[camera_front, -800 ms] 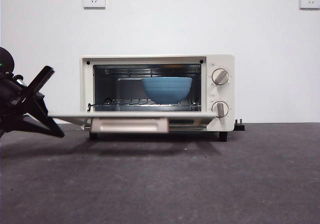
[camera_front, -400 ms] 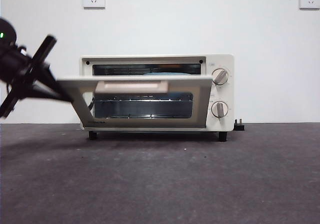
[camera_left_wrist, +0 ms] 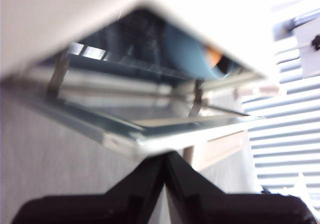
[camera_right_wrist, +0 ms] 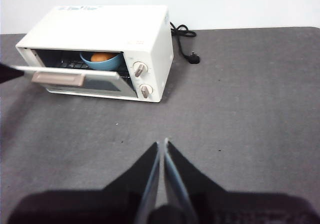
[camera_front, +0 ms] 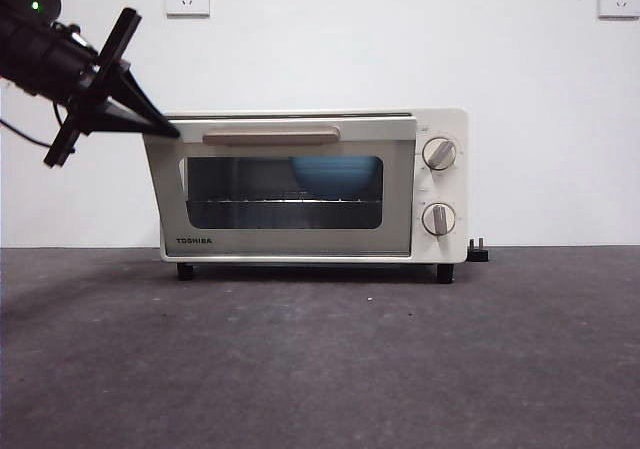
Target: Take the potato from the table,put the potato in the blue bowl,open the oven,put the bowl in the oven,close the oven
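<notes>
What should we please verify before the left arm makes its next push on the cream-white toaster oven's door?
1. Orange-brown potato in the blue bowl: ok.
2. Bowl on the wire rack inside the cream-white toaster oven: ok.
3. Glass door fully shut: not ok, ajar at its top.
4. Left gripper at the door's upper corner, jaws together: ok.
5. Right gripper over the dark grey table, away from the oven: ok.

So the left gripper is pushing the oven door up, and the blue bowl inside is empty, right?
Not empty. The right wrist view shows the potato in the blue bowl inside the oven. The rest holds: the left gripper is at the door's top corner.
</notes>
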Robot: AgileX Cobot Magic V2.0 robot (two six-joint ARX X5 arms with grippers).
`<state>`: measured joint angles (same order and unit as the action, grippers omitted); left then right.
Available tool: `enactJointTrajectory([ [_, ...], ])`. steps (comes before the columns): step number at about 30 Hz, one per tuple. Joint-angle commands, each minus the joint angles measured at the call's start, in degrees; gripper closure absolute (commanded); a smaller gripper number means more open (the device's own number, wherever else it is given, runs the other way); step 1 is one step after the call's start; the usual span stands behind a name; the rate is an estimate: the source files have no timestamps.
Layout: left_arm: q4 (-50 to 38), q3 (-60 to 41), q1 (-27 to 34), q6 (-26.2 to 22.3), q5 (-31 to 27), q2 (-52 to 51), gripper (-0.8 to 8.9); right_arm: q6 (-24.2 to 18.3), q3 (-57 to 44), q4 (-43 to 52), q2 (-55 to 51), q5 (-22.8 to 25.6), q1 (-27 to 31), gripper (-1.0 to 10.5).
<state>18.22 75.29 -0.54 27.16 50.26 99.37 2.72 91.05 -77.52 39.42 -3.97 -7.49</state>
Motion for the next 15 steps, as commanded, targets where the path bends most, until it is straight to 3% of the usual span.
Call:
enactJointTrajectory([
  [1, -1.90, 0.68, -0.35, 1.25, -1.18, -0.04, 8.21, 0.74, -0.35, -1.18, -0.28, -0.15, 0.02, 9.2],
  [11, -4.85, 1.20, -0.66, 3.28, 0.04, -0.07, 8.21, -0.22, -0.35, -1.18, -0.26, -0.15, 0.02, 9.2],
  [15, -0.13, 1.20, -0.87, -1.18, 0.52, -2.08, 8.21, -2.78, -0.35, -1.20, -0.26, -0.15, 0.02, 9.2],
])
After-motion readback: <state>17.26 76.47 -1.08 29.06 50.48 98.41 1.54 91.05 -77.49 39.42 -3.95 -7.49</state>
